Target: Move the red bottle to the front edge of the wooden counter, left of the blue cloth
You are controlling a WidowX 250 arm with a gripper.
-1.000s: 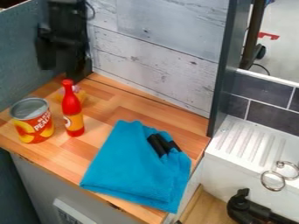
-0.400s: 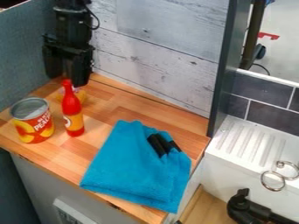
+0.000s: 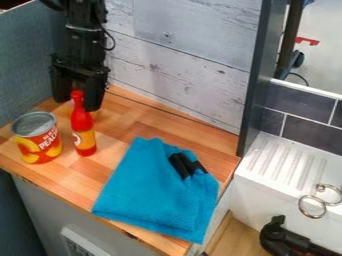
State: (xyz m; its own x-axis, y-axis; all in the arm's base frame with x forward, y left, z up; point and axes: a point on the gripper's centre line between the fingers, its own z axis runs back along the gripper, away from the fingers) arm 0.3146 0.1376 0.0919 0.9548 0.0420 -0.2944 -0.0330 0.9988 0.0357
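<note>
At the upper left of the camera view, the gripper (image 3: 77, 102) hangs fingers-down over the wooden counter (image 3: 150, 117), its 2 fingers parted wide. Nearest to it stands the red bottle (image 3: 82, 125), upright, its cap overlapping the space between the fingers; contact cannot be determined. Just behind the bottle lies a small yellowish item (image 3: 91, 114), mostly hidden. Near the bottle, on the side towards the left edge of the view, stands an upright tin can (image 3: 39, 145) with a silvery top. A folded blue cloth (image 3: 150, 192) occupies the counter's near right portion — 2 black pieces (image 3: 179, 166) rest on it. Beyond a dark upright divider (image 3: 254, 95): a white ridged ledge (image 3: 294, 180), 2 metal rings (image 3: 312, 206) at its front and a black jointed part (image 3: 284, 239) below.
</note>
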